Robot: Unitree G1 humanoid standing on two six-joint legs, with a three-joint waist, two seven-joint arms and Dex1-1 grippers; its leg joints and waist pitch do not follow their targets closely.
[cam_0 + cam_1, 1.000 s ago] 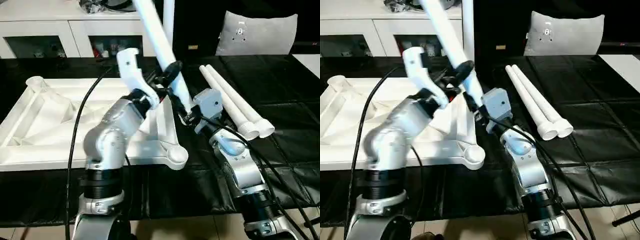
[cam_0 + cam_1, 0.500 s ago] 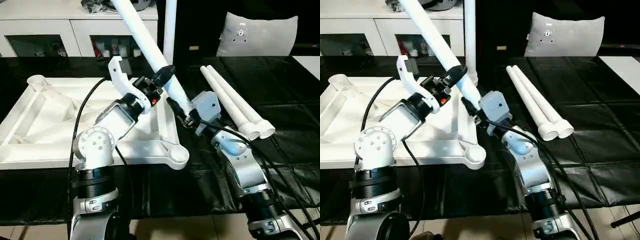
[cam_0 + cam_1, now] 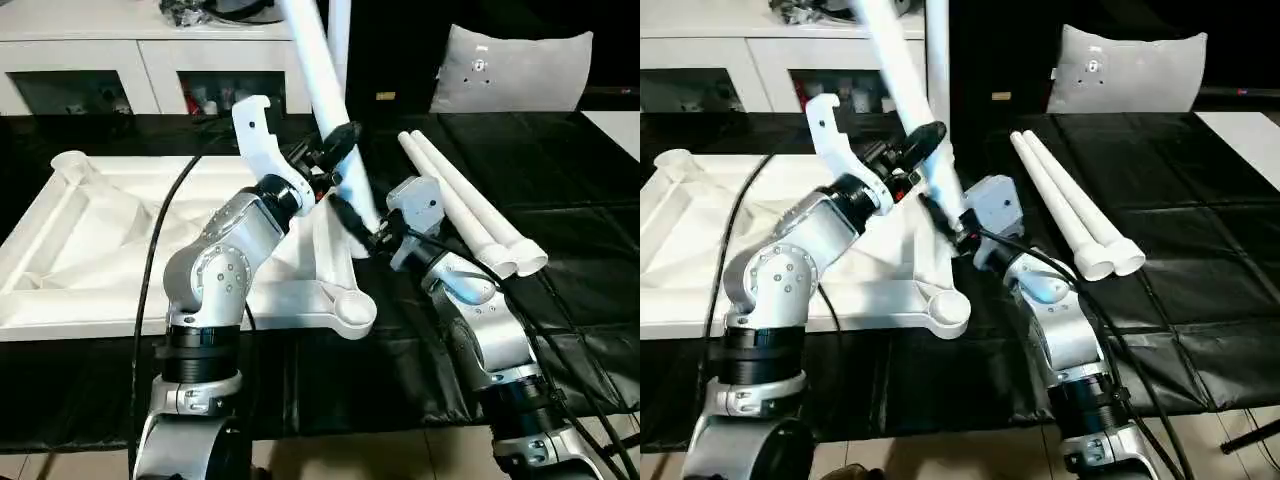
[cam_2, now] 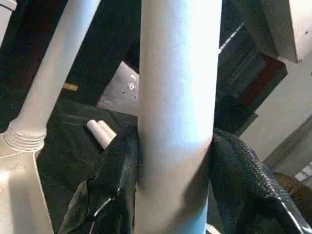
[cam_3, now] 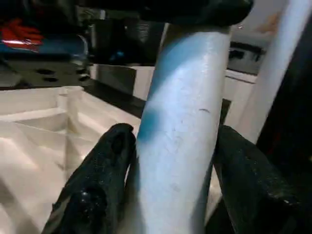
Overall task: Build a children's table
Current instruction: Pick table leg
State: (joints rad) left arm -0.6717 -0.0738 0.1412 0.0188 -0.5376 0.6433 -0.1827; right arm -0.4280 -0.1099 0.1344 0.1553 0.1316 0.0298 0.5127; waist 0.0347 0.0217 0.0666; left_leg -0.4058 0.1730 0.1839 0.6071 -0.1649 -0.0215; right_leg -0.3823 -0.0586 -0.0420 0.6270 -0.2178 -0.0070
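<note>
The children's table lies in parts on a black quilted mat (image 3: 560, 300). The left gripper (image 3: 335, 150) clamps one long tapered white plastic tube leg (image 3: 318, 70) partway up, its black fingers (image 4: 119, 175) pressed to both sides of the tube. The right gripper (image 3: 365, 232) sits lower on the same leg near its foot, with its black fingers (image 5: 105, 175) on either side of the tube; whether they press it or stand a little off cannot be told. The leg leans, rising up and away from the grippers. Beneath it, the white plastic rectangular tabletop (image 3: 90, 250) lies ribbed side up, a round corner socket (image 3: 352, 310) at its near right corner. A second leg (image 3: 339, 30) stands upright at the far right corner. Two more tube legs (image 3: 470, 215) lie side by side to the right. Behind stand a white cabinet with glass doors (image 3: 140, 70) and a grey-white cushion-like panel (image 3: 510, 70).
</note>
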